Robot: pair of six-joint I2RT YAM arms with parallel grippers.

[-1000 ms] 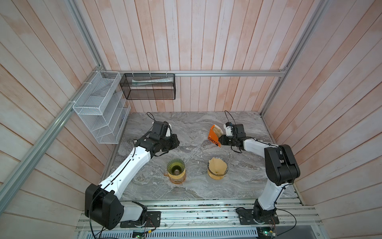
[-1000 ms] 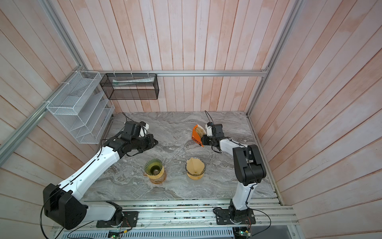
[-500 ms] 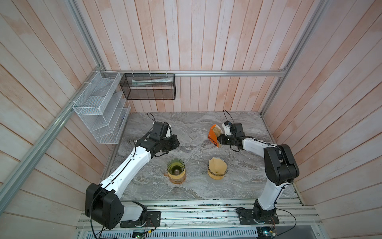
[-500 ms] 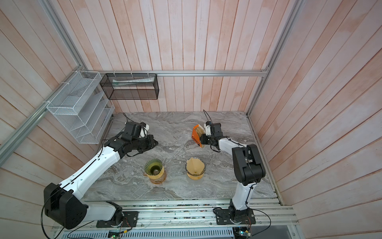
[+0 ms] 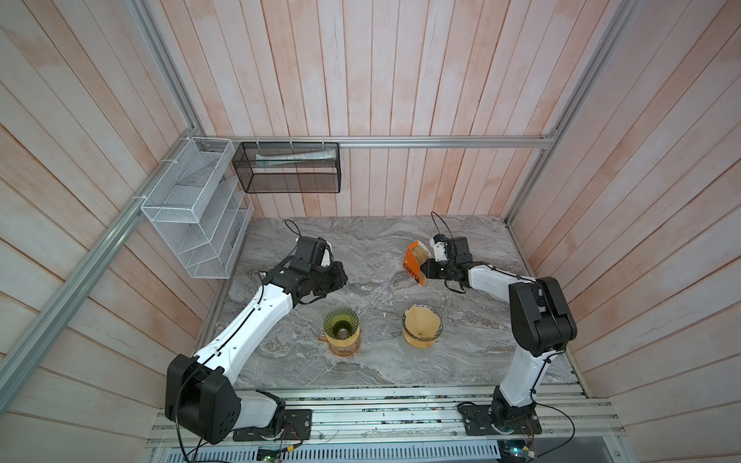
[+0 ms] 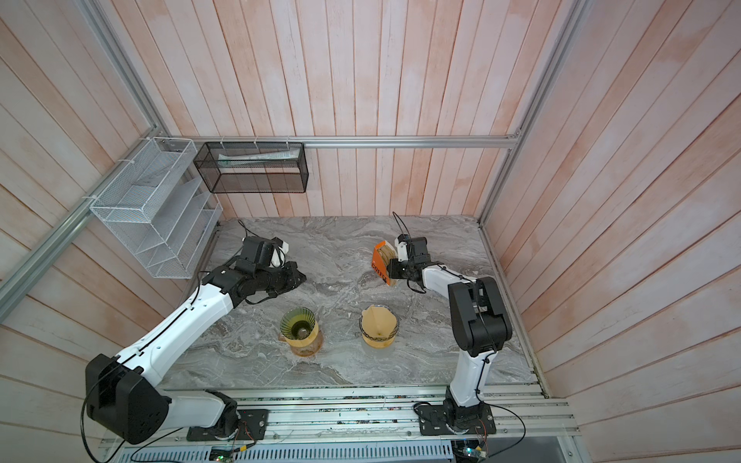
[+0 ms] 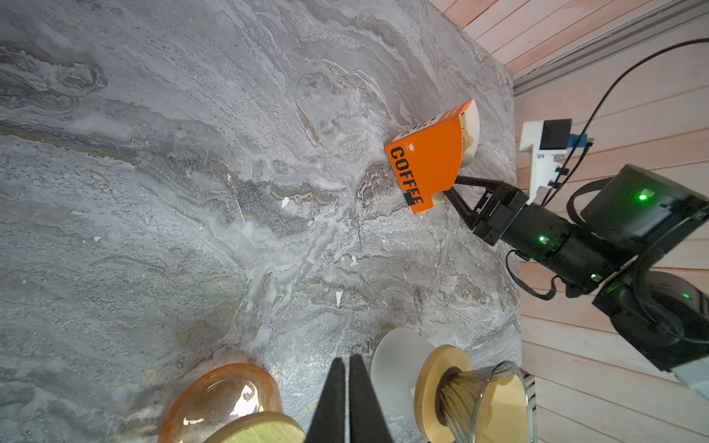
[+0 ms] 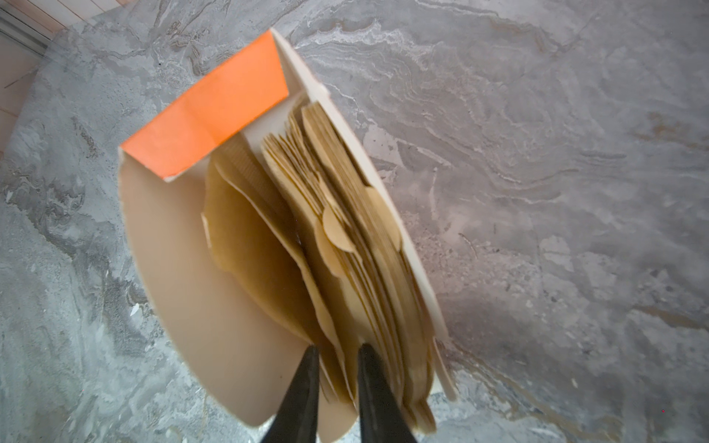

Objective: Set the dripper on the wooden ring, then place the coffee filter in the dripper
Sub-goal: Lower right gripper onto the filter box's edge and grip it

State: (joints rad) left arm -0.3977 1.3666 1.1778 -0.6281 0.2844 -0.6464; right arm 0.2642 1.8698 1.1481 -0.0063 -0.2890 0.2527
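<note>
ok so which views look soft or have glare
Right wrist view: the coffee filters and orange box, close to the lens, look soft; the marble table behind is crisper. Left wrist view: sharp, with glare on the amber carafe. In both top views: even light, wall planks slightly bowed by the wide lens.

right hand [image 8: 338, 347] cut off below the fingertips, filter stack [image 8: 356, 268] blurry near them, couldn't tell if any sheet was actually pinched, dripper [image 7: 460, 399] and amber carafe [image 7: 222, 395] were chopped by the left wrist picture's edge
</note>
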